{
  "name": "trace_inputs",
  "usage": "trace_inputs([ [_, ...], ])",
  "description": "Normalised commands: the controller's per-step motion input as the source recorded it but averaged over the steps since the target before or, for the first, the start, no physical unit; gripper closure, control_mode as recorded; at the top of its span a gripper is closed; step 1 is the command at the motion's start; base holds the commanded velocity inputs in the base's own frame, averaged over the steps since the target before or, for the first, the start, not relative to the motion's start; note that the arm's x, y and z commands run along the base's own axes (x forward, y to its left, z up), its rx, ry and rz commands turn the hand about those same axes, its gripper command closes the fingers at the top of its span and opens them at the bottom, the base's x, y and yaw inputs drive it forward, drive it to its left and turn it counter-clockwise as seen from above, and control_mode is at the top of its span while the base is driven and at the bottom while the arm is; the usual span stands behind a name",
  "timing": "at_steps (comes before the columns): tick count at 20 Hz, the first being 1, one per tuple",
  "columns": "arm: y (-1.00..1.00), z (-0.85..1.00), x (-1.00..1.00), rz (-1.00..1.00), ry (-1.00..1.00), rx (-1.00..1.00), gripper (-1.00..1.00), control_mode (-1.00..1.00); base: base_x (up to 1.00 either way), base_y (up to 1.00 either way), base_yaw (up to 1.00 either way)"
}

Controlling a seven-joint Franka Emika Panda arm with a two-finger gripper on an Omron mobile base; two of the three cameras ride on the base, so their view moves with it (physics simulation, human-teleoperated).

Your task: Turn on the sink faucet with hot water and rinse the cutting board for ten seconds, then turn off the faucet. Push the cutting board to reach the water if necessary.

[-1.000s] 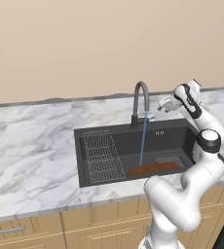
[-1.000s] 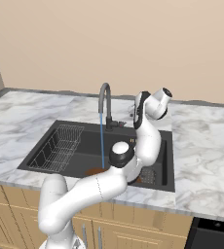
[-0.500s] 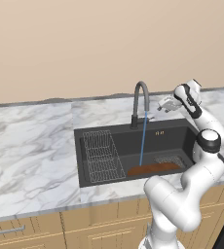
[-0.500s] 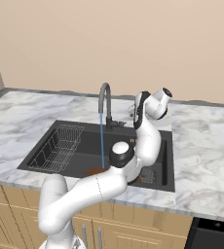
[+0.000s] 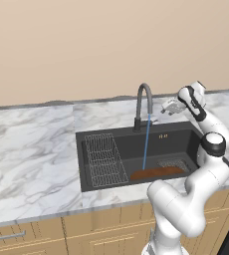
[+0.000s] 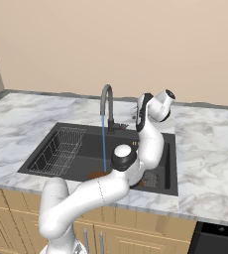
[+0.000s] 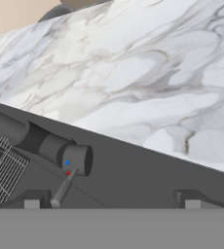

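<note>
My pincer point(image 5: 167, 105) hovers just right of the faucet point(image 5: 142, 103), fingers spread, holding nothing. Its lever point(image 7: 64, 187) looks small, stiff and slick; I'd push near its tip. Water point(image 5: 146, 142) lands on the board point(image 5: 156, 173), flat in the sink point(image 5: 183, 130).

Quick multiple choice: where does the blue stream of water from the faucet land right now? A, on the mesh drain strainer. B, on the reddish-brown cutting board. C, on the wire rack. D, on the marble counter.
B: the water drops straight from the sink faucet onto the left end of the cutting board in the sink.
</note>
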Motion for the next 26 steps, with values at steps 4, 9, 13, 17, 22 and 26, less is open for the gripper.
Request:
trace_inputs([
  [4, 0.0, 0.0, 0.0, 0.0, 0.0, 0.0, -1.0, -1.0, 0.0, 0.0, 0.0],
  [9, 0.0, 0.0, 0.0, 0.0, 0.0, 0.0, -1.0, -1.0, 0.0, 0.0, 0.0],
  [13, 0.0, 0.0, 0.0, 0.0, 0.0, 0.0, -1.0, -1.0, 0.0, 0.0, 0.0],
  [17, 0.0, 0.0, 0.0, 0.0, 0.0, 0.0, -1.0, -1.0, 0.0, 0.0, 0.0],
  [22, 0.0, 0.0, 0.0, 0.0, 0.0, 0.0, -1.0, -1.0, 0.0, 0.0, 0.0],
  [26, 0.0, 0.0, 0.0, 0.0, 0.0, 0.0, -1.0, -1.0, 0.0, 0.0, 0.0],
])
